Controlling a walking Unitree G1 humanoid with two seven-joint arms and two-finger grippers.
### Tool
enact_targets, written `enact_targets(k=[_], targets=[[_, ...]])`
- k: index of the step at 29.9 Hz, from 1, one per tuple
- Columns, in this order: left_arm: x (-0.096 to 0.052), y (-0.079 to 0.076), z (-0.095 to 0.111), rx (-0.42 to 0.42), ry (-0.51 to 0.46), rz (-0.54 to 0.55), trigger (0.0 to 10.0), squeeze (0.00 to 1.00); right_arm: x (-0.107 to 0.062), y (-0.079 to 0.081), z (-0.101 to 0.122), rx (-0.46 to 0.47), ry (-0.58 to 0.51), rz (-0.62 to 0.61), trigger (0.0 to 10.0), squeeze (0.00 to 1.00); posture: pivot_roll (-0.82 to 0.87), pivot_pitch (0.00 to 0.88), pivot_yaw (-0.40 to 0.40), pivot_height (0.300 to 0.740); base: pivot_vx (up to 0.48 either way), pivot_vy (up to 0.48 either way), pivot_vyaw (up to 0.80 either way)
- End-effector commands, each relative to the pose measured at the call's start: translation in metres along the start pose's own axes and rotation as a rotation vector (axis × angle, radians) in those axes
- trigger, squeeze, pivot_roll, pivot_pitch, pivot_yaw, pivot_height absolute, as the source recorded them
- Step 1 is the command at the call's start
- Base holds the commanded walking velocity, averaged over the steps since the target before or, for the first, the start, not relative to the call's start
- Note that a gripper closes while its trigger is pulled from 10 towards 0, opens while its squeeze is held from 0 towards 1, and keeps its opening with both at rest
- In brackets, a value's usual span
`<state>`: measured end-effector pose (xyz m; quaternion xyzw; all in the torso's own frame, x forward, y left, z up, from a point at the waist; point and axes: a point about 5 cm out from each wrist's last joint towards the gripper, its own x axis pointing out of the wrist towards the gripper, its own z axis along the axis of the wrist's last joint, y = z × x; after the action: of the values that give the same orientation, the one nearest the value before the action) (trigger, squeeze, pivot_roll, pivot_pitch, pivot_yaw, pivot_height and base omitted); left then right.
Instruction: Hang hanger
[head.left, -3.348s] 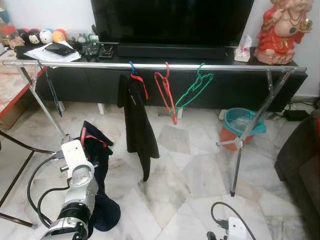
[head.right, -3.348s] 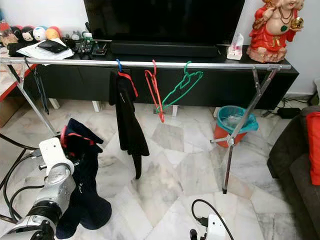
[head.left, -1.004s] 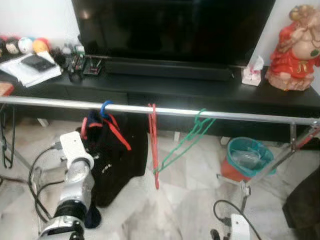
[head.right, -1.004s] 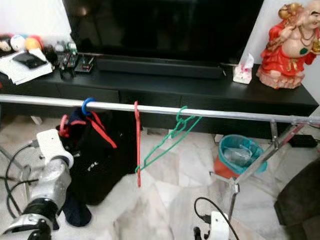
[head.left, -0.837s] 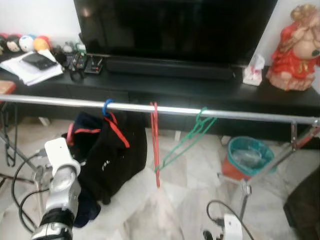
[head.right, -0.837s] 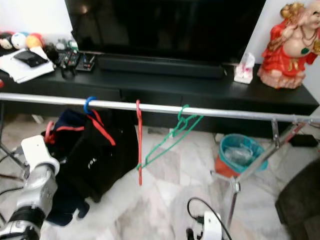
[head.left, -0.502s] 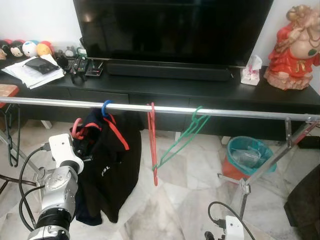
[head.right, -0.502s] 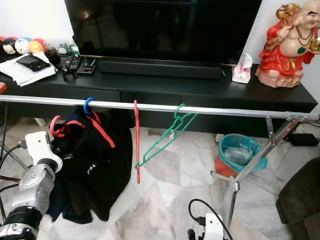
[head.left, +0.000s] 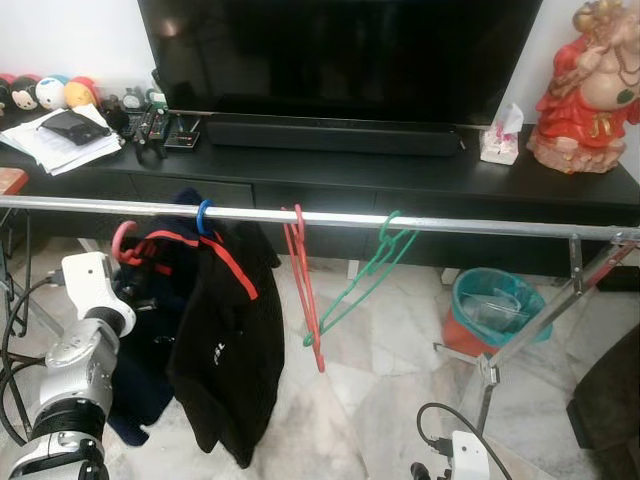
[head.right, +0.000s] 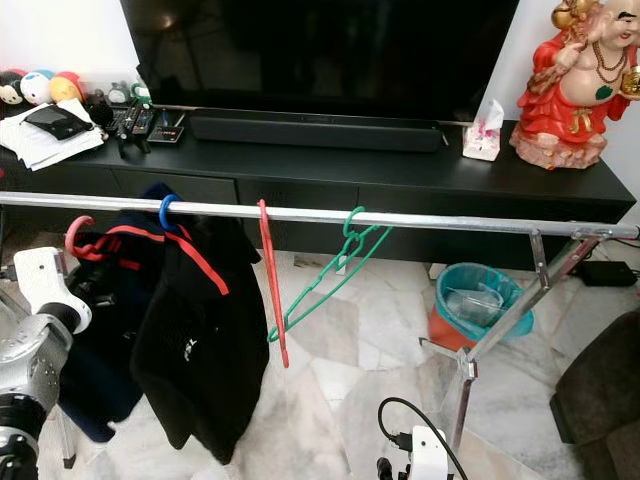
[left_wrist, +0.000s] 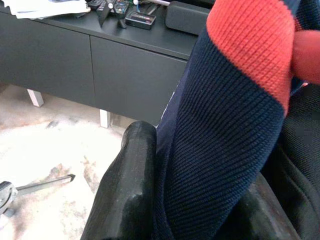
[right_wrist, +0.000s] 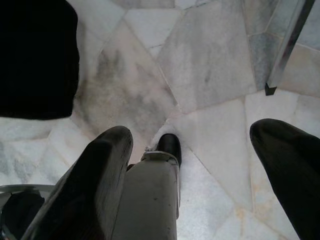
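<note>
The pink hanger (head.left: 125, 240), carrying a navy garment (head.left: 150, 330), is held up at nine o'clock by the left gripper (left_wrist: 200, 200), whose fingers are clamped on the cloth. Its hook is poised just below the rail (head.left: 450, 224), beside the blue hanger (head.left: 205, 215); a lift over the bar, then a gentle lowering, is what is called for. The right gripper (right_wrist: 200, 165) is spread wide above the floor (right_wrist: 210, 60).

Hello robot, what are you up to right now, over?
Left gripper shut on navy garment, its pink hanger just under the rail. Right gripper open, idle over floor. Black jacket hangs close beside.
</note>
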<state>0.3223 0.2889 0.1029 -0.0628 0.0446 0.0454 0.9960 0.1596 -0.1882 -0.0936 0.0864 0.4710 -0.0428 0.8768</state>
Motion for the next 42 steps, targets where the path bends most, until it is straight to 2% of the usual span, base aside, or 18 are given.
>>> enact_targets(k=[1,9,12,19,37,42], targets=[[0.003,-0.001,0.007,-0.014,-0.027,-0.015,10.0,0.00,-0.001,-0.001,-0.003,-0.002,0.012,-0.003,10.0,0.00,0.01,0.036,-0.018,0.740,0.000,0.000,0.00],[0.009,-0.024,-0.002,-0.047,-0.008,-0.073,10.0,0.00,-0.001,-0.001,-0.003,-0.001,0.012,-0.005,10.0,0.00,0.00,0.021,-0.012,0.740,0.000,0.000,0.00],[0.013,-0.038,-0.005,-0.050,-0.001,-0.104,10.0,0.00,-0.001,-0.001,-0.003,0.003,0.012,-0.005,10.0,0.00,0.00,0.017,-0.009,0.740,0.000,0.302,0.00],[0.016,-0.044,-0.003,-0.049,-0.005,-0.118,10.0,0.00,-0.001,0.000,-0.003,0.018,0.003,-0.009,10.0,0.00,0.00,0.024,-0.007,0.740,0.000,0.311,0.00],[0.020,-0.053,0.003,-0.062,-0.036,-0.142,10.0,0.00,0.000,0.000,-0.003,0.027,0.001,-0.011,10.0,0.00,0.01,0.029,-0.016,0.740,0.000,0.000,0.00],[0.024,-0.055,0.003,-0.030,-0.014,-0.117,10.0,0.00,0.000,0.000,-0.003,0.027,0.002,-0.009,10.0,0.00,0.01,0.029,-0.020,0.740,0.000,0.000,0.00]])
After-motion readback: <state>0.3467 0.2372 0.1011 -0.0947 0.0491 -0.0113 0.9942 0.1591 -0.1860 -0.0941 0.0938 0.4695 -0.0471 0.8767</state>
